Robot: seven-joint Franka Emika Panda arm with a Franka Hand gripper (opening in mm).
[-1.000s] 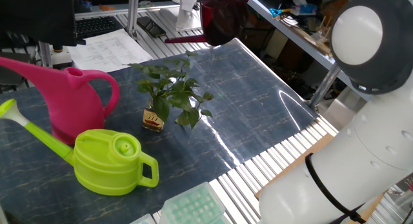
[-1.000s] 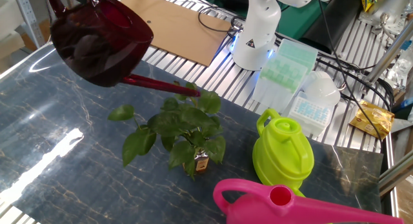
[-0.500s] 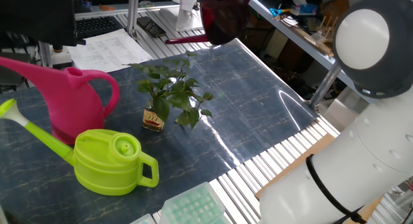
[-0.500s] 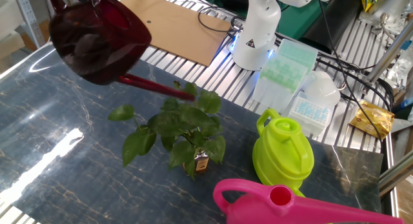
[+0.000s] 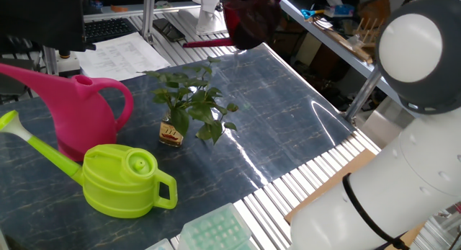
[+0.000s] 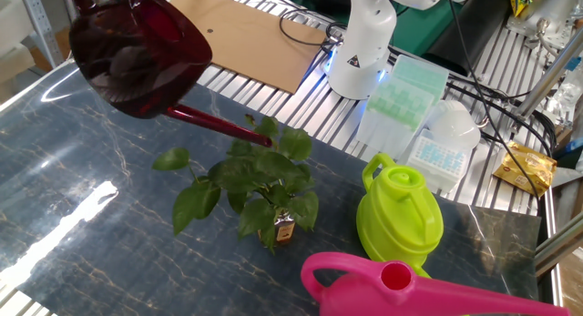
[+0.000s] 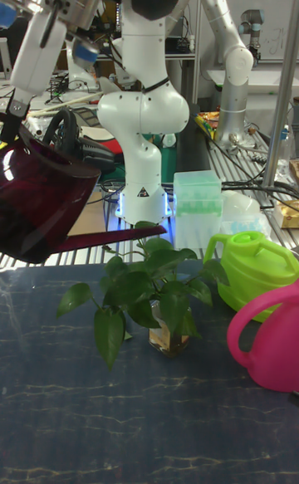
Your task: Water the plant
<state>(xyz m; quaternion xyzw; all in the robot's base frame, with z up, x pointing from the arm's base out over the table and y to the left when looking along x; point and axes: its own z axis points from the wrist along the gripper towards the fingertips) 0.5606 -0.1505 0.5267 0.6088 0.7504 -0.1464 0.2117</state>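
Observation:
The plant (image 5: 193, 104) is a leafy green sprig in a tiny glass bottle (image 5: 171, 132), upright in the middle of the dark marbled table (image 5: 288, 127). In the other fixed view the plant (image 6: 258, 182) lies just under the tip of a long spout (image 6: 219, 125). That spout belongs to a dark maroon watering can (image 6: 137, 56), held in the air and tilted spout-down. In the tall view my gripper (image 7: 14, 112) is shut on the can's handle above the can body (image 7: 37, 202), left of the plant (image 7: 154, 289). No water stream is visible.
A pink watering can (image 5: 79, 113) and a lime green watering can (image 5: 122, 178) stand beside the plant. Pipette tip boxes (image 6: 401, 93) and the robot base (image 6: 360, 52) sit behind the table, with a cardboard sheet (image 6: 246, 34) nearby.
The maroon can has tipped slightly further. Its spout tip has dropped a little toward the plant's leaves. The plant has not moved.

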